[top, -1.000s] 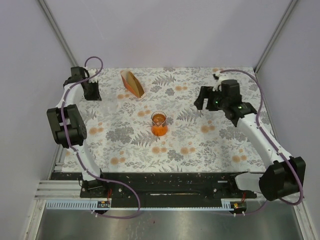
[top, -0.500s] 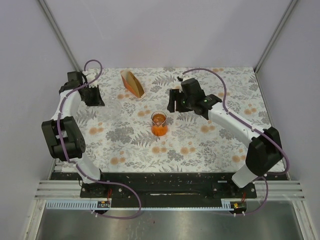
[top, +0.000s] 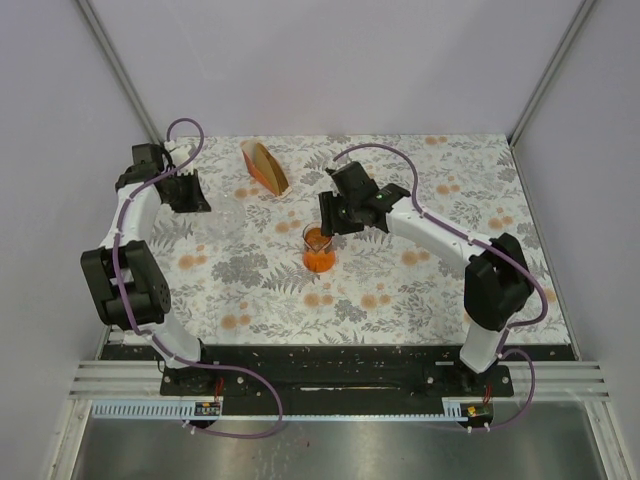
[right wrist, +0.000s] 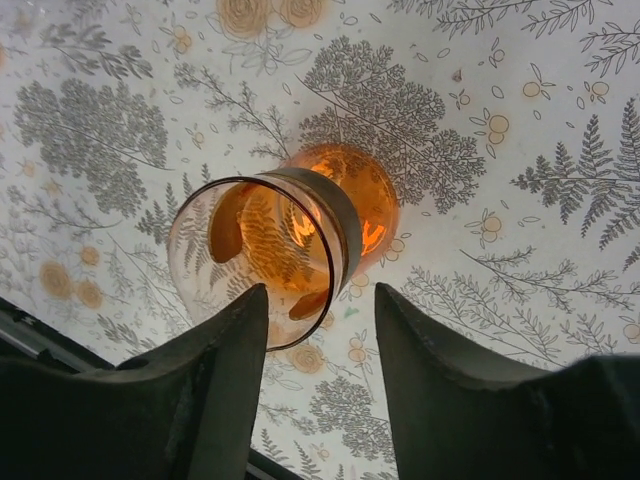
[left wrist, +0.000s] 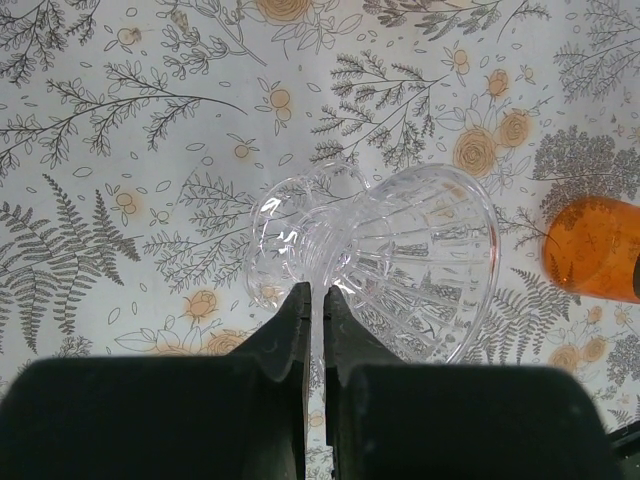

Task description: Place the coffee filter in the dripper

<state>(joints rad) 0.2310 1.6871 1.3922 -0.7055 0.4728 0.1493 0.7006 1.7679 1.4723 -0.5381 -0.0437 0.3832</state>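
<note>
The dripper (left wrist: 400,250), a clear ribbed cone, hangs on its side over the cloth and shows faintly in the top view (top: 228,215). My left gripper (left wrist: 316,292) (top: 205,203) is shut on a thin clear part at its neck. An orange glass vessel (top: 318,255) (right wrist: 350,195) with a dark band around its neck stands mid-table. My right gripper (right wrist: 320,290) (top: 323,224) hovers open right above it, one finger in front of the rim, the other to its right. The coffee filter as a single sheet is out of view.
A bundle of brown filters in an orange holder (top: 265,167) stands at the back, left of centre. A floral cloth (top: 420,290) covers the table. Grey walls close in at the back and both sides, and a black rail (top: 330,365) runs along the near edge.
My right arm swept left from the back right to above the orange vessel, its jaws narrowing. My left arm shifted a little and the clear dripper now shows to its right.
</note>
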